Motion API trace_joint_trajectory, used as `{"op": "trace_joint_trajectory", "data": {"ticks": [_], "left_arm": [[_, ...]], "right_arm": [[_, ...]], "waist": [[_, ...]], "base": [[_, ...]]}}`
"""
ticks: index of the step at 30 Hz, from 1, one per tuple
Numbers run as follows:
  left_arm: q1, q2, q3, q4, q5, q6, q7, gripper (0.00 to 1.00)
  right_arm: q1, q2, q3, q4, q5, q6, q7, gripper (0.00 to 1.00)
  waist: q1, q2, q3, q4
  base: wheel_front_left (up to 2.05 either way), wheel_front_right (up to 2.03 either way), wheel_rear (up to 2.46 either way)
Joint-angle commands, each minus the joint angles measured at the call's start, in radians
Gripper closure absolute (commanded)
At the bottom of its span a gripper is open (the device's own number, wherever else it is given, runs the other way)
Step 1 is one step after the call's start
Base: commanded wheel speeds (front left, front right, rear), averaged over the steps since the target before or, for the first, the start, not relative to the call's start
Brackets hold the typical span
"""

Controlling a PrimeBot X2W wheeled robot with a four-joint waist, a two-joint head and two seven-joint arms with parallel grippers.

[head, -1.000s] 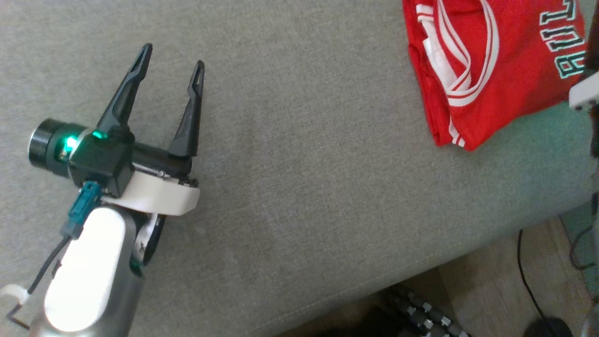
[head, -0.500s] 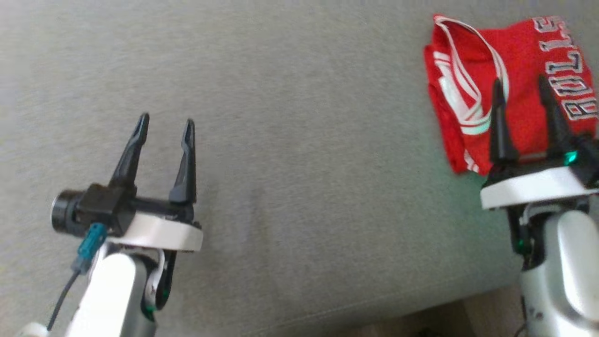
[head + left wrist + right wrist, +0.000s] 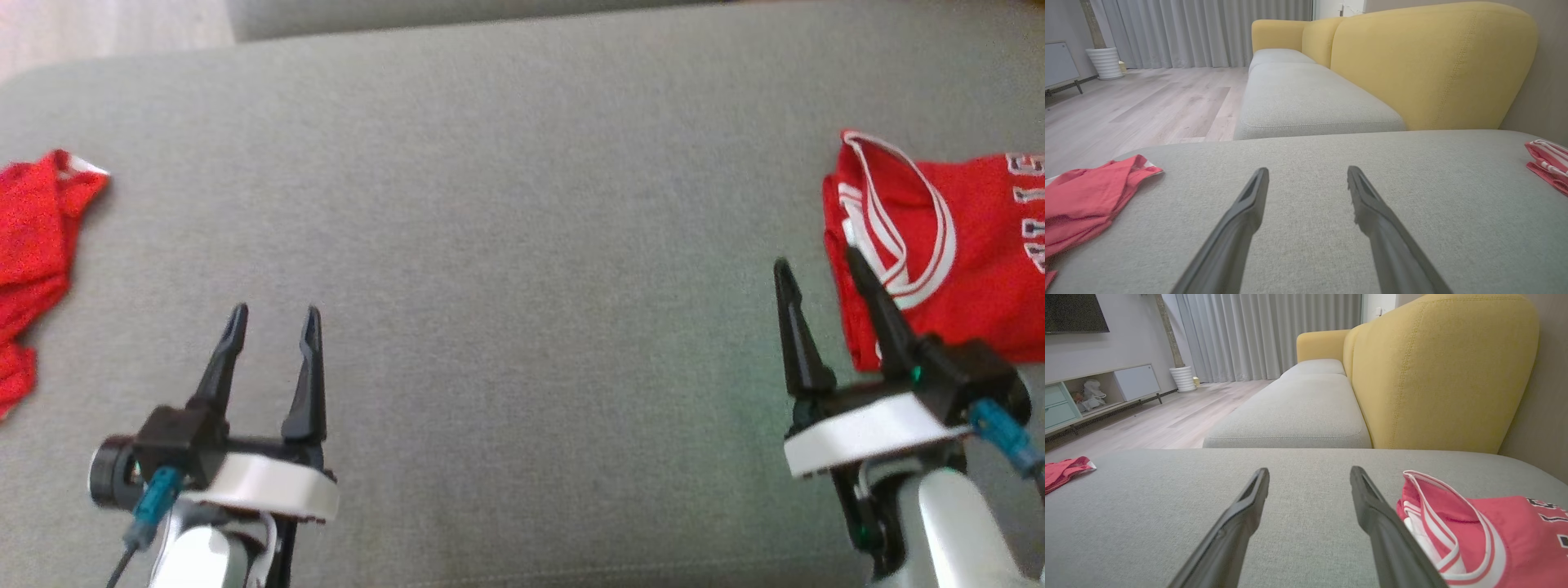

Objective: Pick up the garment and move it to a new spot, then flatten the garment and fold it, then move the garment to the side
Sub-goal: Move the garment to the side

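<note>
Folded red jersey point(image 3: 939, 269) lies at the right edge of the grey seat cushion point(image 3: 522, 245), lettering cut off by the frame. Crumpled red garment point(image 3: 28, 237) at the left edge, also cut off. Yellow backrest point(image 3: 1445, 371) and wood floor point(image 3: 1147, 102) beyond. Head camera has swung since a second ago. Left gripper point(image 3: 275, 310), right gripper point(image 3: 815, 257): jaws wide apart, holding nothing.

Grey sofa cushions point(image 3: 1306, 102) with yellow backrest point(image 3: 1433, 65), pale wood floor point(image 3: 1147, 110), grey curtains point(image 3: 1208, 32) (fully drawn)
</note>
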Motion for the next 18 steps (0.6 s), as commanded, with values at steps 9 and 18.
{"op": "trace_joint_trajectory", "data": {"ticks": [9, 18], "left_arm": [[0.062, 0.018, 0.035, -0.036, -0.004, 0.018, -0.012, 0.00], [0.112, 0.028, 0.029, -0.035, -0.009, 0.029, -0.002, 0.00]], "right_arm": [[0.097, 0.010, -0.011, -0.058, -0.006, 0.007, 0.024, 0.00], [0.160, 0.011, -0.032, -0.082, 0.036, 0.007, 0.041, 0.00]], "waist": [[0.0001, 0.0000, -0.122, 0.046], [0.0001, 0.0000, -0.178, 0.044]], "base": [[0.00, 0.00, 0.00], [0.00, 0.00, 0.00]]}}
